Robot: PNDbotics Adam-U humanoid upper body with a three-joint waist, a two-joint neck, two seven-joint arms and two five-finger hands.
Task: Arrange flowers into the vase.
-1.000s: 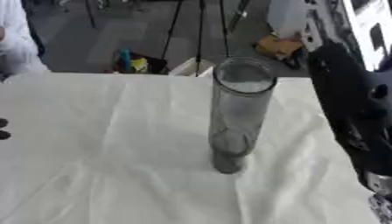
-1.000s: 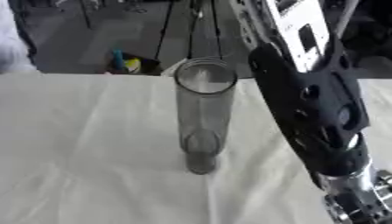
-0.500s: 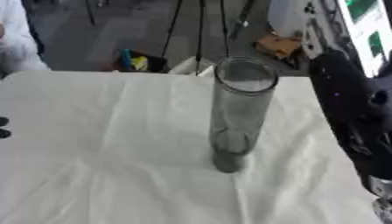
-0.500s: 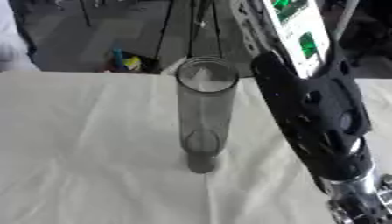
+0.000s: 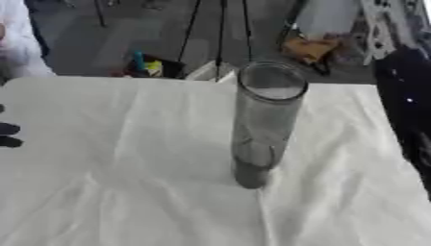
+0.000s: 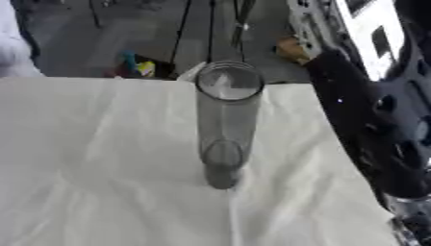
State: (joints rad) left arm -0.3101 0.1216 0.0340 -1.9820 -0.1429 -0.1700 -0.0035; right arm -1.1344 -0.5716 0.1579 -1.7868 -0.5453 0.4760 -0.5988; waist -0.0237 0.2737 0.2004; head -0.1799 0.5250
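Observation:
A tall clear glass vase point(image 5: 262, 120) stands upright on the white tablecloth point(image 5: 126, 182), with nothing in it. No flowers show in either view. My right arm point(image 6: 370, 129), black with a silver joint low down, runs along the table's right side, apart from the vase; its hand lies beyond the picture's top edge. My left hand point(image 5: 7, 129) shows only as dark fingertips point(image 5: 8, 141) at the left edge, held above the cloth far from the vase.
The cloth is creased and covers the whole table. Behind the far edge stand tripod legs point(image 5: 221, 33), a small pile of coloured items point(image 5: 145, 67) on the floor and a person's white sleeve point(image 5: 21, 43) at the far left.
My right arm has drawn back a little toward the right edge. The vase has stayed where it was, and my left hand has moved slightly further into view.

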